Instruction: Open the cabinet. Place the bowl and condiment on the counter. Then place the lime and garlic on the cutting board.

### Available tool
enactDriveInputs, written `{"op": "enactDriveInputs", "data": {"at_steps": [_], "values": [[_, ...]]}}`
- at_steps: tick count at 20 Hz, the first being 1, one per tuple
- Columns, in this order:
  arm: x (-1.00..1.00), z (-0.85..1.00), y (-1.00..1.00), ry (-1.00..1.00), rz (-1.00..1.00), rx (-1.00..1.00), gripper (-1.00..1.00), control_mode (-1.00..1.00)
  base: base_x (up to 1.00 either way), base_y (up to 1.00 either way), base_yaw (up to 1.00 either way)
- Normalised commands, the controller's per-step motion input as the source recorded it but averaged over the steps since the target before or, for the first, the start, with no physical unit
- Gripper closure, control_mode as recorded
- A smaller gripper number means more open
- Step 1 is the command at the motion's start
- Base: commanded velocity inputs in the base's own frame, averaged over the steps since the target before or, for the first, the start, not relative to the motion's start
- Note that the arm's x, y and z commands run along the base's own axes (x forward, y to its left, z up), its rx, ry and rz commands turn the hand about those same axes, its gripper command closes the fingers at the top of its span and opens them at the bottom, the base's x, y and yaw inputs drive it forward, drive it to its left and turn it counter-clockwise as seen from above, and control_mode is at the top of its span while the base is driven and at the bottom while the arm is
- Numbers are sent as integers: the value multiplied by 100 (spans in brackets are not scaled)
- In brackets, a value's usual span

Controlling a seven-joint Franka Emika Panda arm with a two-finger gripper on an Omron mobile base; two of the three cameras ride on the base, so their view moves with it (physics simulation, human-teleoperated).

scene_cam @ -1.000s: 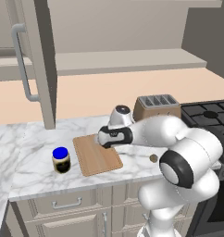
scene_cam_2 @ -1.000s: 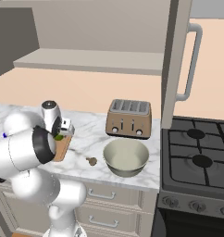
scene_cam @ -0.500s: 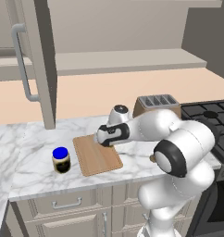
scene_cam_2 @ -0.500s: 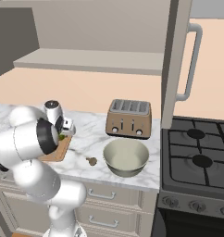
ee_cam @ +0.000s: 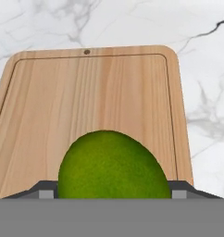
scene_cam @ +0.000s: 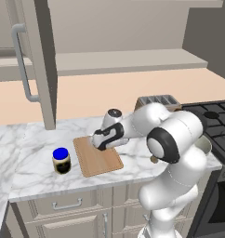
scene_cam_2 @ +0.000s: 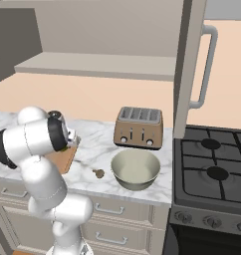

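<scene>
Left base view: arm bent low over the marble bench, claw down at the far part of the cutting board. Its fingers are hidden by the hand from this side. Condiment, blue lid up, stands upright on the bench just left of the board, not touching it. Cabinet door hangs open at the left, long bar handle toward the camera, bare shelf behind. Toaster partly hidden behind the arm. Stove at the right.

Right base view: arm's elbow covers most of the board; a wedge of wood shows past it, with a sliver of green at the hand. Bowl sits upright on the bench in front of the toaster, apart from it. Garlic lies on the marble just left of the bowl, off the board, between bowl and board. Second cabinet door open at the right, above the stove.

Hand view: lime large at the bottom, between the two finger tips, whose dark ends show on either side of it. Claw spread wide around the lime; whether the pads press it I cannot tell. Board lies under the lime, small hole at its far edge, marble beyond.
</scene>
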Motion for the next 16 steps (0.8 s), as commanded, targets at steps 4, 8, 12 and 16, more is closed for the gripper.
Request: {"op": "enactDriveInputs", "data": {"at_steps": [4, 8, 12, 16], "values": [[11, -6, 14, 0, 0, 0, 100, -100, 0, 0, 0], [23, -39, 3, 0, -1, 0, 100, -100, 0, 0, 0], [19, -38, 0, 0, -1, 0, 100, -100, 0, 0, 0], [7, -11, 0, 0, 0, 0, 100, -100, 0, 0, 0]]}}
